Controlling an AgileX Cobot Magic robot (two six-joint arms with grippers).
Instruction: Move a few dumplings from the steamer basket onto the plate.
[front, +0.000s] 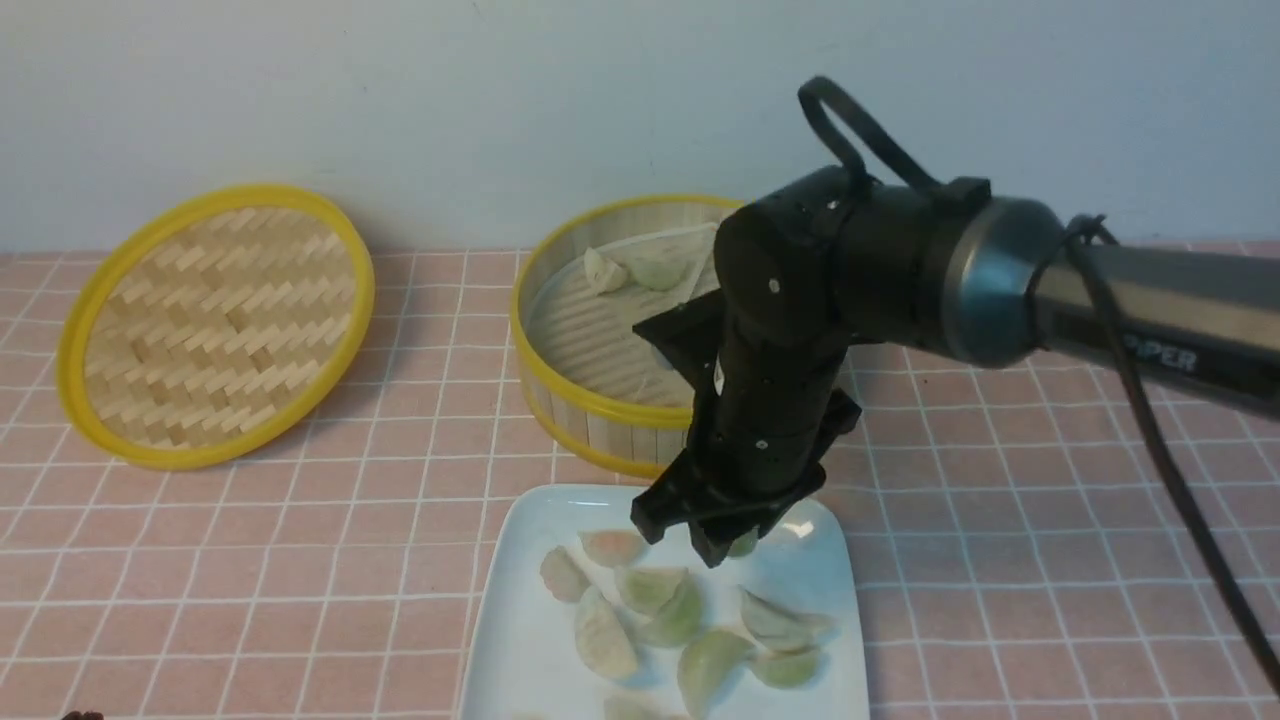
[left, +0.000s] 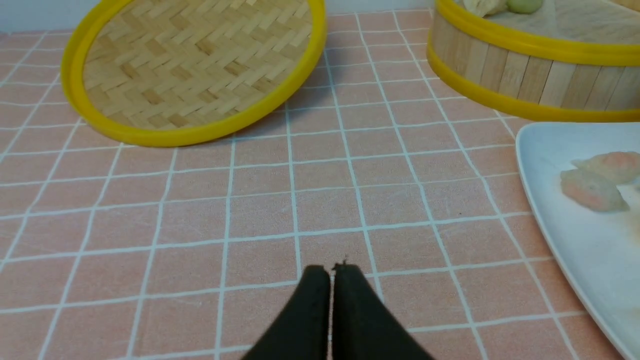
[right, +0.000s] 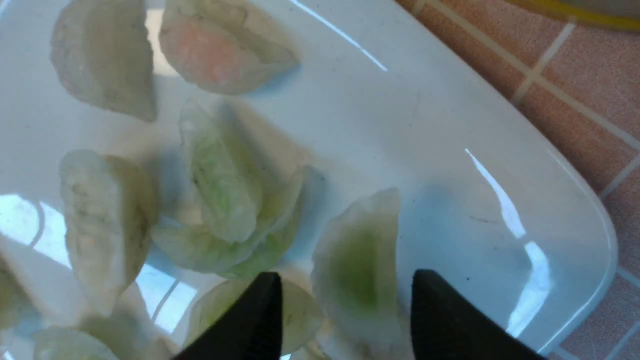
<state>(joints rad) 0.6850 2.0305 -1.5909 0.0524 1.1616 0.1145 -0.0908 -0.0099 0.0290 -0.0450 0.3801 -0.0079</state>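
Pink tiled tabletop (front: 250, 560) runs back to a pale wall. Over the white square plate (front: 500, 580) the right pincer (front: 700, 535) points down, released. Its fingers stand apart on either side of a green-centred dumpling (right: 357, 265) that lies on the plate, and they are clear of it. Several more dumplings (front: 650, 590) lie there, some overlapping. Two others (front: 630, 270) sit at the far side of the steamer basket (front: 570, 400). The woven lid (front: 215, 325) lies well to the basket's left. Only the left wrist view shows the left pincer (left: 331, 272), clenched on nothing over the tiles.

Steamer basket (front: 600, 432) half behind right arm (front: 900, 265)
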